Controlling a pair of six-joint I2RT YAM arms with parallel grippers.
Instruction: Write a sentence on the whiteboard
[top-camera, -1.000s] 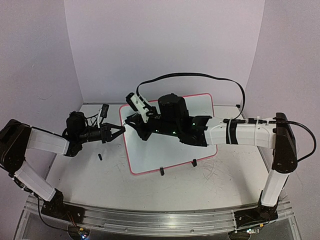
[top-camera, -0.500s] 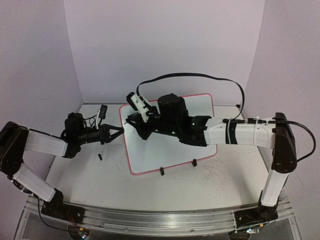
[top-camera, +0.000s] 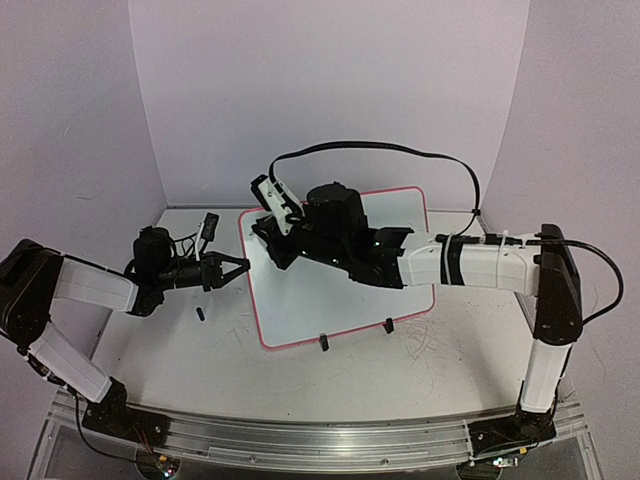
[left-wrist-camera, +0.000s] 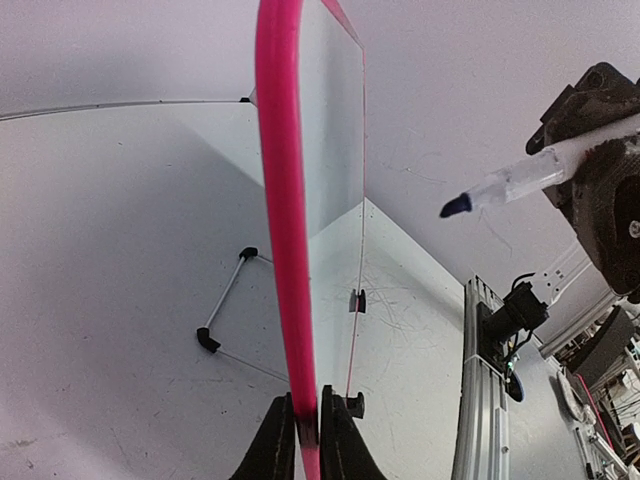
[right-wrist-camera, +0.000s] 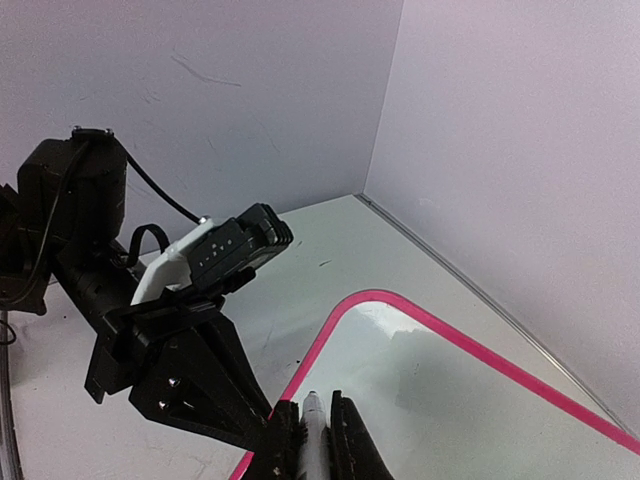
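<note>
Left tool (left-wrist-camera: 308, 440) pinches whiteboard (left-wrist-camera: 278, 200) rim at 9 o'clock; right tool (right-wrist-camera: 314, 442) clamps marker (left-wrist-camera: 520, 181), tip off surface. Risk: hard stroke could tip board or slip rim grip.

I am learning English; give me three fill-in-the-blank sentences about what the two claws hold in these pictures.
1. The left claw pinches the whiteboard's ___ rim.
2. The right claw holds a marker whose cap is ___.
3. The visible part of the whiteboard bears ___ writing.
Missing words: pink; off; no.
</note>
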